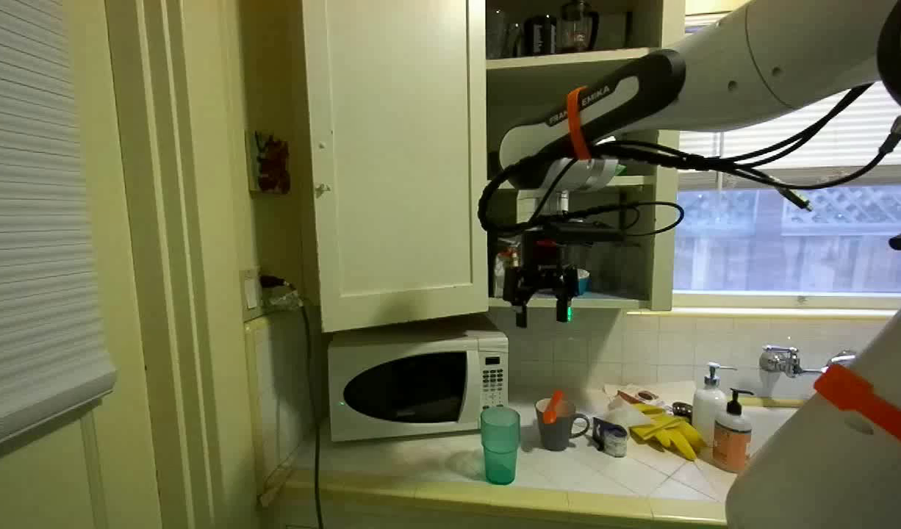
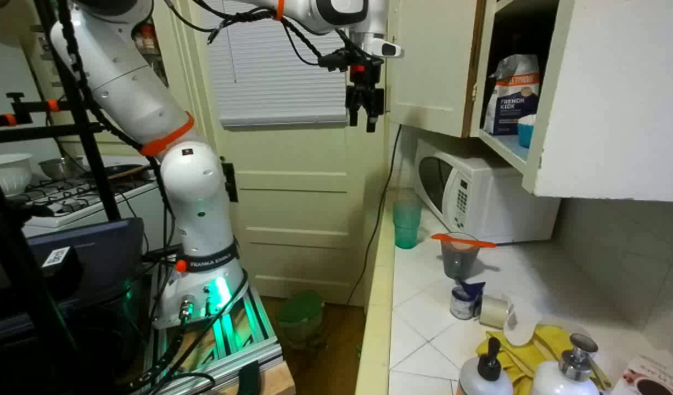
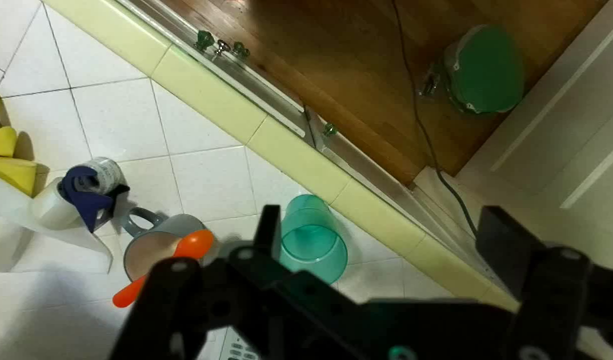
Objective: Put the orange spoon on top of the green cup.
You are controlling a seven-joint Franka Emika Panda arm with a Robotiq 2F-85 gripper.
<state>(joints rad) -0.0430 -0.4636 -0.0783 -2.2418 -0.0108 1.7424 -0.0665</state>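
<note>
Holds a black two-fingered gripper (image 1: 543, 317) high above the white-tiled counter (image 2: 419, 329), with fingers spread apart. Shows below, in the wrist view, a tall translucent green plastic cup (image 3: 314, 242) standing upright near the yellow tile edging (image 3: 299, 160). Has near the cup a grey ceramic mug (image 1: 557, 435) with a bright orange plastic spoon (image 1: 553, 407) lying across the rim, overhanging at both ends. Shows in an exterior view a boxy white microwave (image 1: 406, 386) behind the cup.

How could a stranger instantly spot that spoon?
Find the white microwave on the tiled counter, then the gray mug near it. The spoon lies across that mug's rim; its bright orange sets it apart from the mug and the green cup.
</note>
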